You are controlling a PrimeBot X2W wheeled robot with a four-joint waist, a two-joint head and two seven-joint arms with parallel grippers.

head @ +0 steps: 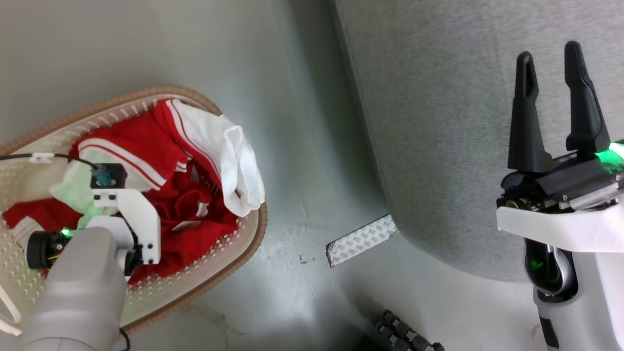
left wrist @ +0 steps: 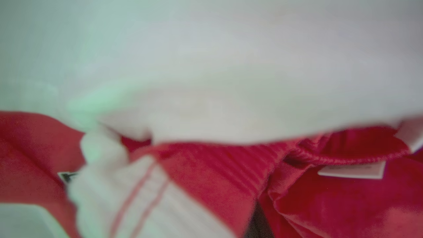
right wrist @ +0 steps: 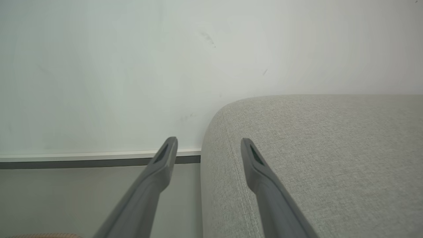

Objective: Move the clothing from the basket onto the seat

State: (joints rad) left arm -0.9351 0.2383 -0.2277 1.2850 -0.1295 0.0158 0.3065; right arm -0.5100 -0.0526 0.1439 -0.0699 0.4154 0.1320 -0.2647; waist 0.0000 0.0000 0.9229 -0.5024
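The left gripper (head: 109, 192), jaws closed, is sunk into the clothes (head: 146, 141) heaped in the basket (head: 253, 234) at 9 o'clock. The right gripper (head: 548, 51) hangs, jaws apart, over the seat (head: 438, 122) at 3 o'clock.

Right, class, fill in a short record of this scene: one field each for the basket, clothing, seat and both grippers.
basket: on the floor, left of the seat, apart from it
clothing: red and white heap inside the basket
seat: grey woven cushion, at the right
left gripper: shut, down in the clothing; fingers hidden
right gripper: open, holding nothing, above the seat
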